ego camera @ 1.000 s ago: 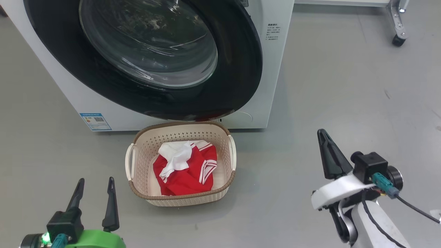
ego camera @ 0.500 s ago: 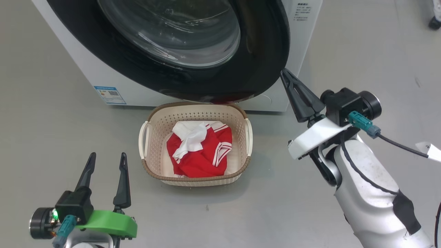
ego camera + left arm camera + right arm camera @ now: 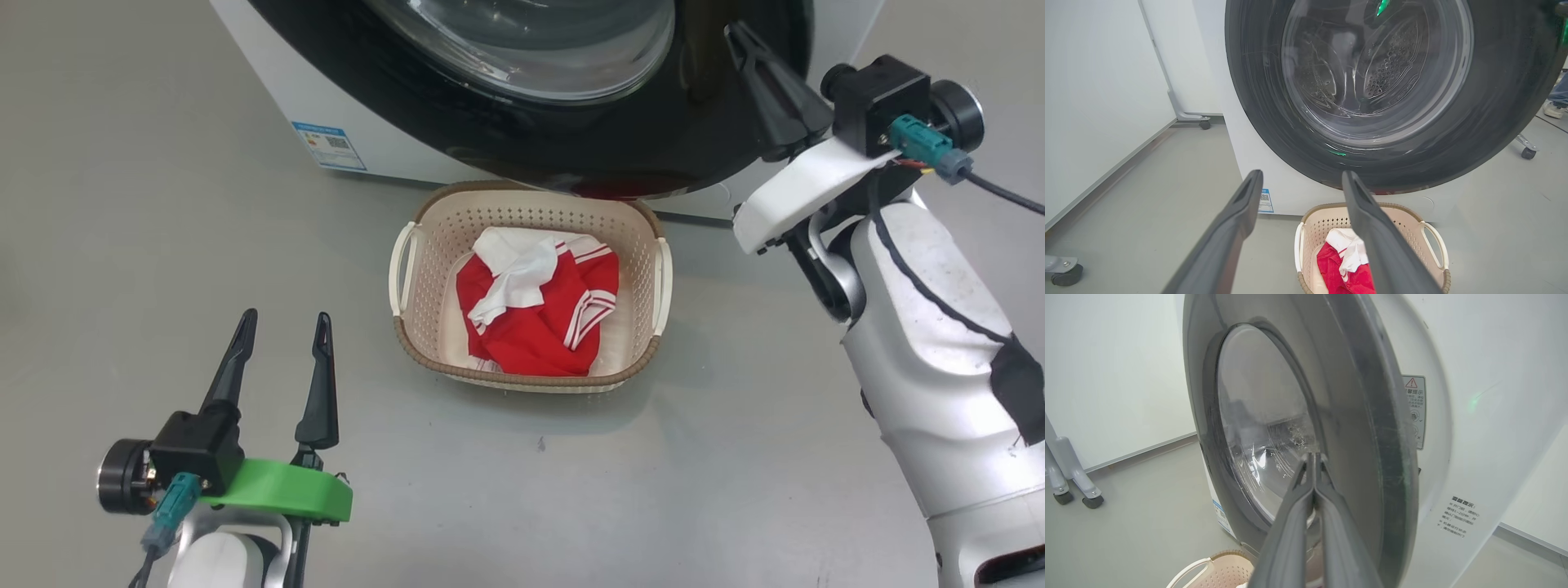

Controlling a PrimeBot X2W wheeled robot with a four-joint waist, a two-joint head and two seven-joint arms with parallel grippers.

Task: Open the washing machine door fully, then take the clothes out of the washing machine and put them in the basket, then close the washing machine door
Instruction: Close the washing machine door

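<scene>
The washing machine door [image 3: 571, 139], black-rimmed with a clear glass bowl, fills the top of the head view on the white washing machine [image 3: 277, 90]. My right gripper [image 3: 732, 31] is shut, its tip against the right side of the door's black rim. In the right wrist view the shut gripper [image 3: 1312, 455] lies on the door's outer face [image 3: 1372, 437], and the door stands slightly off the machine front [image 3: 1474, 457]. The cream basket [image 3: 408, 327] sits on the floor below the door with the red and white clothes [image 3: 539, 318] inside. My left gripper [image 3: 286, 317] hangs open and empty, left of the basket.
Grey floor surrounds the basket. In the left wrist view a white panel [image 3: 1094, 102] on a castered frame [image 3: 1202, 122] stands left of the machine. Another caster [image 3: 1528, 153] and a person's shoe [image 3: 1555, 109] are at the right.
The head camera has swung, shifting the whole picture. My right arm has risen from the floor's right side up to the door's right rim, still shut. The left gripper stays open.
</scene>
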